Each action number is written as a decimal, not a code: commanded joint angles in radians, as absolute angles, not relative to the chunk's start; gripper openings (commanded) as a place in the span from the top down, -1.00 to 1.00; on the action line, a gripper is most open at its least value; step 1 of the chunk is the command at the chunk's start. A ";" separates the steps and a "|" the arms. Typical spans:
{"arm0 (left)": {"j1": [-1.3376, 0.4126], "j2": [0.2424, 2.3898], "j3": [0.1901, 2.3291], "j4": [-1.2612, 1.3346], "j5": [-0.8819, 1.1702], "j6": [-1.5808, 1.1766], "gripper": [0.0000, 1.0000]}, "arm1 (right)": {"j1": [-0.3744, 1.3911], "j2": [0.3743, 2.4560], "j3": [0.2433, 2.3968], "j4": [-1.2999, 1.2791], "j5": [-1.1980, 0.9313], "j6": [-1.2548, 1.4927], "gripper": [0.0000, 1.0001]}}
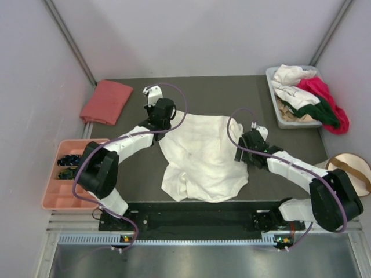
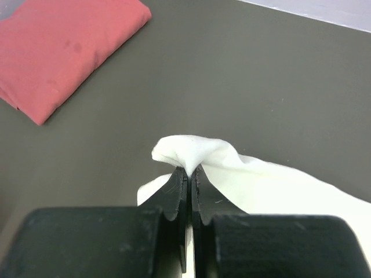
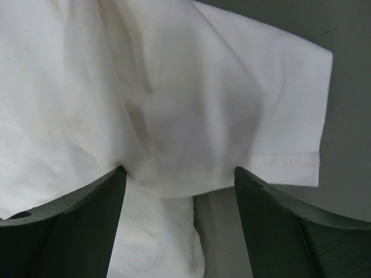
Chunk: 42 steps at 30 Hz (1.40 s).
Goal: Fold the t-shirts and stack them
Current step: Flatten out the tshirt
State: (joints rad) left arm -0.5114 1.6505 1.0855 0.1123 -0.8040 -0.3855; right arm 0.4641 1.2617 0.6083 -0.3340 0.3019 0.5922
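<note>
Soft, even light falls from above in all 3 views, with no hard glare. In the overhead view the pale walls (image 1: 191,35) are bright, the dark desk (image 1: 232,95) looks matte, and only faint, blurry shadows lie beside the left arm (image 1: 130,142). The cream shirt (image 1: 200,156) is nearly blown out in the left wrist view, its folds barely readable. There the left pincer (image 2: 190,174) is a black, out-of-focus mass near the lens. The right pincer (image 3: 179,176) is likewise dark and soft-edged, while grey shading marks the cloth's creases.
</note>
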 commanded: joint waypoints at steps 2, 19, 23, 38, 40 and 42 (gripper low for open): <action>-0.508 1.580 1.062 0.127 -0.821 -0.399 1.00 | 0.474 1.345 0.653 -0.198 0.270 0.612 -0.49; -0.456 1.540 1.042 0.109 -0.861 -0.383 1.00 | 0.474 1.246 0.614 -0.255 0.323 0.626 1.00; -0.353 1.493 1.045 0.084 -0.824 -0.419 1.00 | 0.474 1.155 0.653 -0.354 0.420 0.600 1.00; -0.281 1.537 1.095 0.066 -0.793 -0.448 1.00 | 0.357 1.412 1.056 -0.373 0.535 0.476 1.00; -0.281 1.543 1.095 0.064 -0.793 -0.451 1.00 | 0.350 1.537 1.132 -0.354 0.551 0.421 1.00; -0.281 1.548 1.092 0.064 -0.792 -0.454 1.00 | 0.344 1.656 1.244 -0.336 0.564 0.387 1.00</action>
State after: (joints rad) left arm -0.2996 1.5429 1.0534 0.0372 -0.7559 -0.4427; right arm 0.3698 1.4963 1.0676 -0.3851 0.4683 0.4942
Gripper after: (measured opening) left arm 0.024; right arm 0.036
